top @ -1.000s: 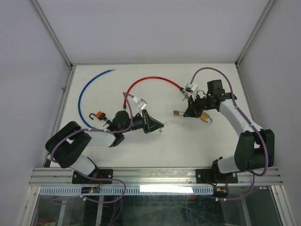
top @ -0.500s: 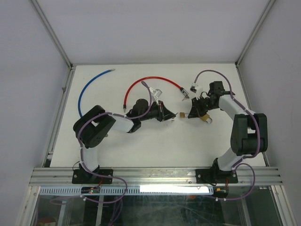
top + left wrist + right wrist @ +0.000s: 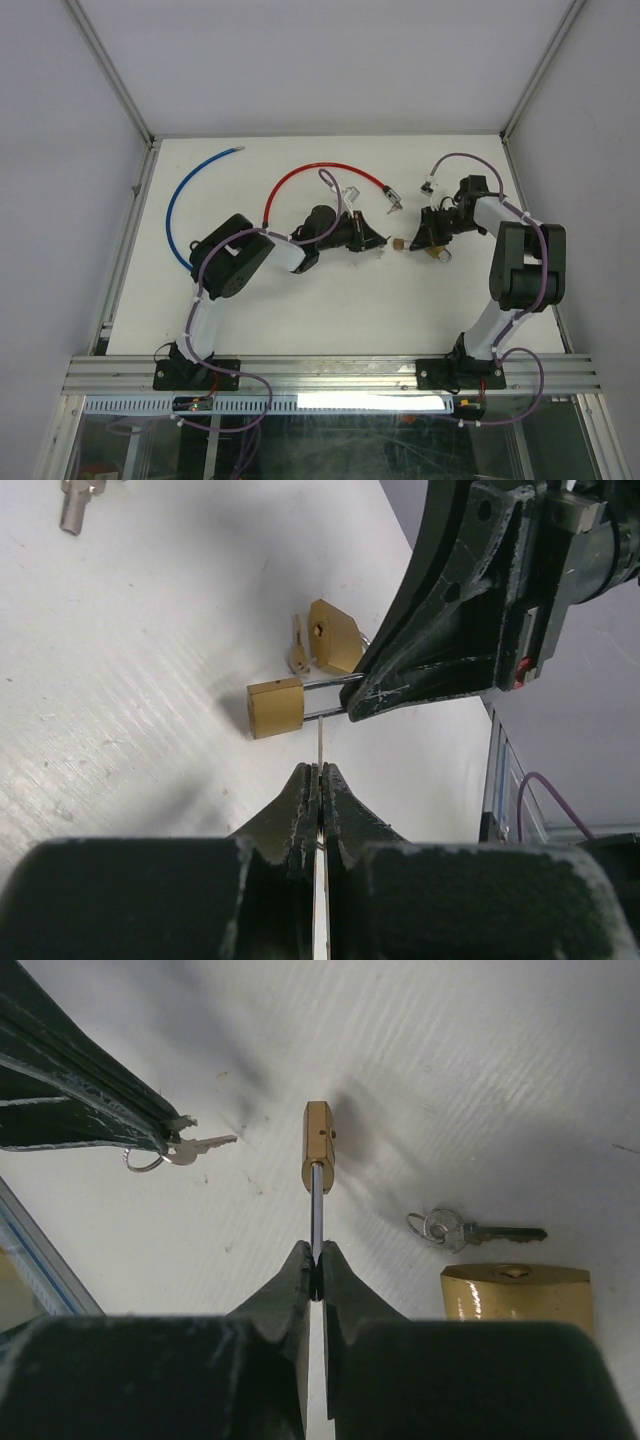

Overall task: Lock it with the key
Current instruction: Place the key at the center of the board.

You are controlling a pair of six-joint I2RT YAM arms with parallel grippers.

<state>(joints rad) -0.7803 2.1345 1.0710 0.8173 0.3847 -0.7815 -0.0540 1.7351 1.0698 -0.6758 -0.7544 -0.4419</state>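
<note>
The left jaws are pinched shut on the key [image 3: 319,745], its tip just beside the small brass padlock [image 3: 275,707]. The right jaws are clamped on that padlock's shackle [image 3: 316,1185]. A second padlock [image 3: 516,1298] and a spare key [image 3: 490,1232] lie on the white tabletop [image 3: 300,300], with a red cable [image 3: 320,168] and a blue cable [image 3: 175,205] behind.

I am looking down on a white table [image 3: 330,300] that is sitting between pale grey walls [image 3: 320,60]. Aluminium posts [image 3: 110,70] are running up the back corners, a ribbed metal rail [image 3: 330,372] is edging the near side, and a bright strip [image 3: 355,401] is glowing beneath it.
</note>
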